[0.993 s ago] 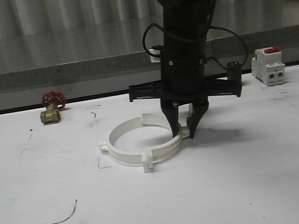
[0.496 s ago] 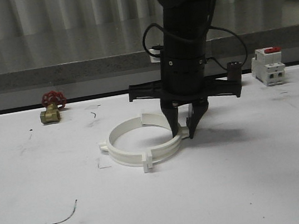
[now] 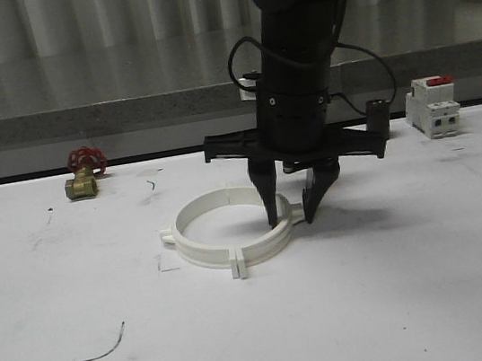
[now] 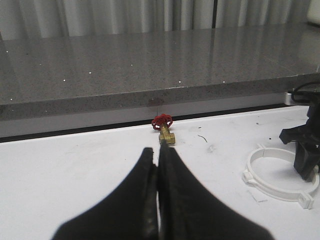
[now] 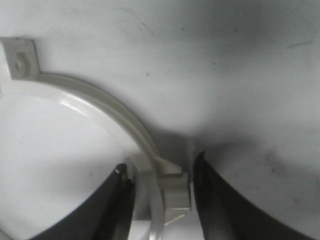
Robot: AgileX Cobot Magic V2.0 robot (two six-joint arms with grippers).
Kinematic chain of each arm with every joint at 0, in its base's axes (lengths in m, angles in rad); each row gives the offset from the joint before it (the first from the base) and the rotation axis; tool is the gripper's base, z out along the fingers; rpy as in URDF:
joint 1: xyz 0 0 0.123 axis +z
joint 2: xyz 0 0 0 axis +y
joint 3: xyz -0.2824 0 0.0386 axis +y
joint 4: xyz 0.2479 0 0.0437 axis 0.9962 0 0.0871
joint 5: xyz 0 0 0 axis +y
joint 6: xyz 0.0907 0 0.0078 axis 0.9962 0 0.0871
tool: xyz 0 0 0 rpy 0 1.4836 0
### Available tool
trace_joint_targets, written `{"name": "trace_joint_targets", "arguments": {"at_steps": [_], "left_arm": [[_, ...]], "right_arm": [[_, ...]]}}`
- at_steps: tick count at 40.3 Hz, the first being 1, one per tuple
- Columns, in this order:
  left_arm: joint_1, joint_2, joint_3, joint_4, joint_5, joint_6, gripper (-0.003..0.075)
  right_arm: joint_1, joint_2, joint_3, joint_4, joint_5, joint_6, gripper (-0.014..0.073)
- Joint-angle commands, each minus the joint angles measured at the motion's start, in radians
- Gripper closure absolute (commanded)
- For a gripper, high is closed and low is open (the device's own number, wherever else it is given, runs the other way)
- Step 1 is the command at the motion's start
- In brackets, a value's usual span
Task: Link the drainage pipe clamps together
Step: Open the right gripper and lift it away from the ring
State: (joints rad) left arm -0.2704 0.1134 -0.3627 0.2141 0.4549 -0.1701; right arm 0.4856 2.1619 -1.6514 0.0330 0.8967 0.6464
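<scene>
The two white drainage pipe clamps [image 3: 216, 255] lie flat on the white table as one ring, with ends meeting at the front [image 3: 236, 265] and at the back. My right gripper [image 3: 290, 218] points straight down over the ring's right tab. One finger is inside the ring and one outside. In the right wrist view the ring wall [image 5: 100, 107] and its side tab [image 5: 175, 187] sit between the open fingers of the right gripper [image 5: 160, 165], with small gaps on either side. The left gripper [image 4: 157, 147] is shut and holds nothing, well left of the ring [image 4: 272, 186].
A brass valve with a red handle [image 3: 82, 181] sits at the back left of the table. A white circuit breaker with a red top [image 3: 432, 106] stands at the back right. A grey stone ledge [image 3: 122, 112] runs behind the table. A thin wire scrap [image 3: 103, 351] lies at the front left.
The right half-ring, raised at its back end before, now lies flat and level with the left half. The right gripper's fingers have spread wider, the inner one moving left.
</scene>
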Motion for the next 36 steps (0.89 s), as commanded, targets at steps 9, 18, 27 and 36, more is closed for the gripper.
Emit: {"name": "trace_joint_targets", "arguments": {"at_steps": [9, 18, 27, 36], "left_arm": [[0.005, 0.009, -0.027, 0.007, -0.076, -0.001, 0.0741], [0.005, 0.009, -0.027, 0.007, -0.076, -0.001, 0.0741], [0.005, 0.009, -0.027, 0.007, -0.076, -0.001, 0.0741], [0.005, 0.009, -0.027, 0.007, -0.076, -0.001, 0.0741]], "right_arm": [[-0.010, -0.057, -0.030, -0.004, -0.016, 0.025, 0.0225], [-0.010, -0.107, -0.030, -0.047, -0.011, 0.054, 0.0225], [-0.010, -0.185, -0.029, -0.073, 0.029, 0.049, 0.0267], [-0.010, -0.271, -0.029, -0.072, 0.078, 0.049, 0.0624]]}}
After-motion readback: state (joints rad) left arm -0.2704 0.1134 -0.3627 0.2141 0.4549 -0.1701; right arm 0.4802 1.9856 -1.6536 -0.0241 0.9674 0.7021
